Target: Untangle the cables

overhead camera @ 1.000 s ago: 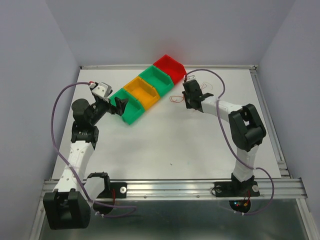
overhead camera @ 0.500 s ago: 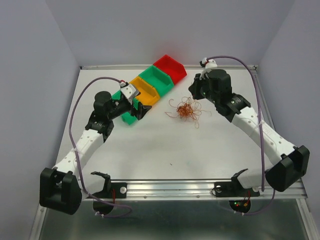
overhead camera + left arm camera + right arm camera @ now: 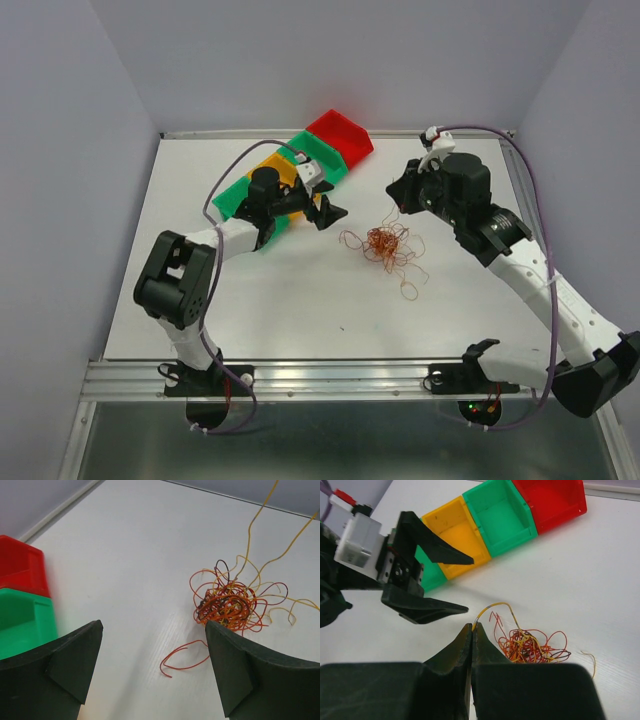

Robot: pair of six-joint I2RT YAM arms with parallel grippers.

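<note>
surface: matte white desk (image 3: 300,300), flat, faintly ribbed up close.
room: plain pale lilac-grey walls (image 3: 80,150) on three sides.
near edge: aluminium rail (image 3: 350,375), my arm bases bolted on it.
bins: open, glossy plastic, in a slanted row running from the left half up to the far edge. These are the red bin (image 3: 340,133), two green bins (image 3: 505,517) and orange bin (image 3: 452,532).
cables (image 3: 385,243): about mid-desk. A tangled clump of hair-fine curly wires in orange, red and yellowish, with loose loops trailing toward the near right corner.
room to move: the clump is well apart from the right and near edges, and the bins are near on its far-left side.
left gripper (image 3: 155,665): my black wedge fingers are spread wide and hold nothing. It sits just beside the bins, facing the clump. A loose red strand (image 3: 180,657) lies on the desk ahead of the gap between them.
right gripper (image 3: 471,635): fingers pressed together, pinching the tip of a yellowish strand (image 3: 495,604) that arcs up out of the clump.
</note>
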